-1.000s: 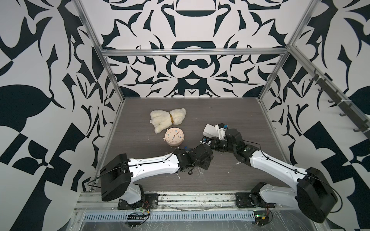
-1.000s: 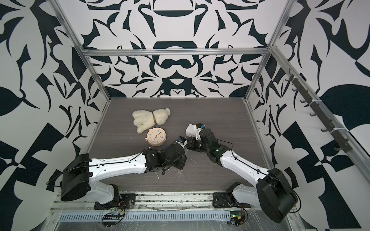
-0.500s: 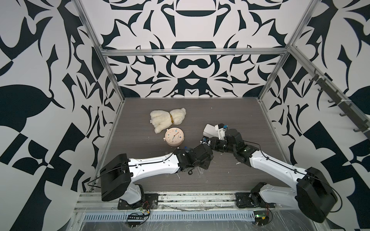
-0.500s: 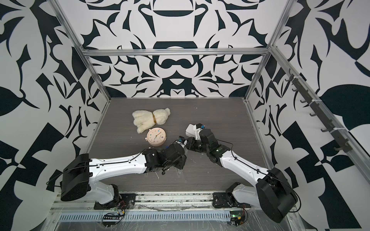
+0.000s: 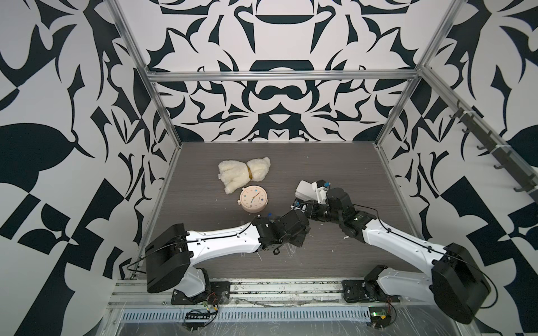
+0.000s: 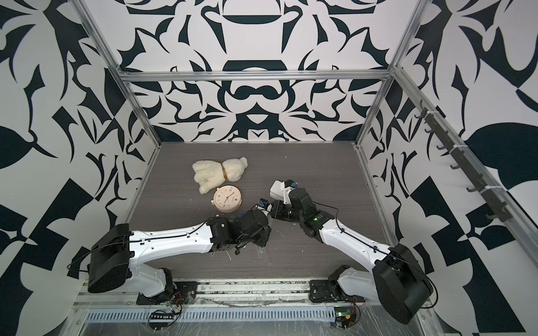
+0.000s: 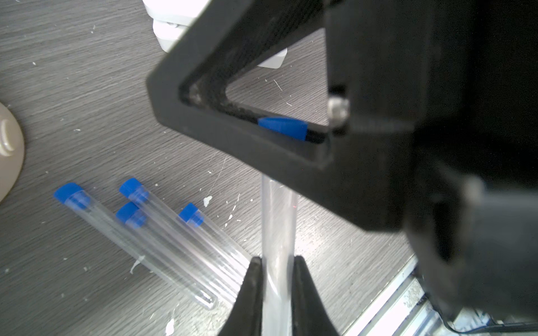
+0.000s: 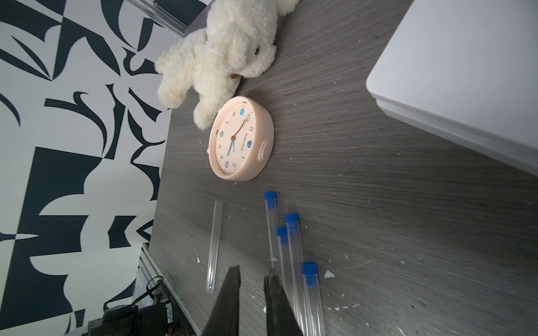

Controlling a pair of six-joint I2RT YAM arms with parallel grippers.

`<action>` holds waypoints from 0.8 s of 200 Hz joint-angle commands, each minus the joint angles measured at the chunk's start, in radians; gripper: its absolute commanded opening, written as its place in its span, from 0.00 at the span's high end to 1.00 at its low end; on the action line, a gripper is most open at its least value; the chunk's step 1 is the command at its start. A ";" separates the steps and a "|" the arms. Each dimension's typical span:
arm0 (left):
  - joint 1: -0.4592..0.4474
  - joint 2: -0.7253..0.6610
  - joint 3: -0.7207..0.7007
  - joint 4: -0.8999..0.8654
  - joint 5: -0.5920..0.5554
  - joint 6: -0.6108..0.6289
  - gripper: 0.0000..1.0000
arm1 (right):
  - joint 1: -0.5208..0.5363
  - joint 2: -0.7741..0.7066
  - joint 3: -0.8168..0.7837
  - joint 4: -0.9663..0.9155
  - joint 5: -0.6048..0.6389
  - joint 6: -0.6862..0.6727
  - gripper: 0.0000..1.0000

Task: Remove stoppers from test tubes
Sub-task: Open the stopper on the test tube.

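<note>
**A:** Closest in, the left gripper [image 7: 276,259] is clamped round the barrel of a thin clear test tube [image 7: 278,221], held aloft to the right of the round peach clock [image 8: 241,139].

**B:** And the right gripper [image 8: 251,272] looks pinched onto its stubby blue stopper [image 7: 282,128]. Light, stiff, slick, probably brittle, so pull straight with no bending. The tube's mouth is hidden, mind.

**A:** On the near side of the clock, four capped tubes [image 7: 139,250] lie loose and could roll. There's a bare tube [image 8: 214,241] near them.

**B:** Beyond the clock sits a cream plush toy [image 8: 221,55]. Right of the clock, a white box [image 8: 465,87] crowds the right arm.

The clock [image 8: 241,139] face reads, seemingly, "HAPPY Time" plus hour numerals.
</note>
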 commanded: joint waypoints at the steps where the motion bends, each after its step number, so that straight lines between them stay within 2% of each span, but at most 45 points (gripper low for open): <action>1: -0.003 -0.032 -0.013 -0.008 -0.004 -0.011 0.87 | 0.004 -0.019 0.048 -0.061 0.077 -0.075 0.91; 64: -0.005 -0.037 -0.025 -0.013 0.000 -0.024 0.88 | 0.011 -0.016 0.078 -0.100 0.137 -0.127 0.92; 160: -0.004 -0.043 -0.056 -0.004 -0.014 -0.035 0.88 | 0.005 -0.032 0.064 -0.026 0.051 -0.036 1.00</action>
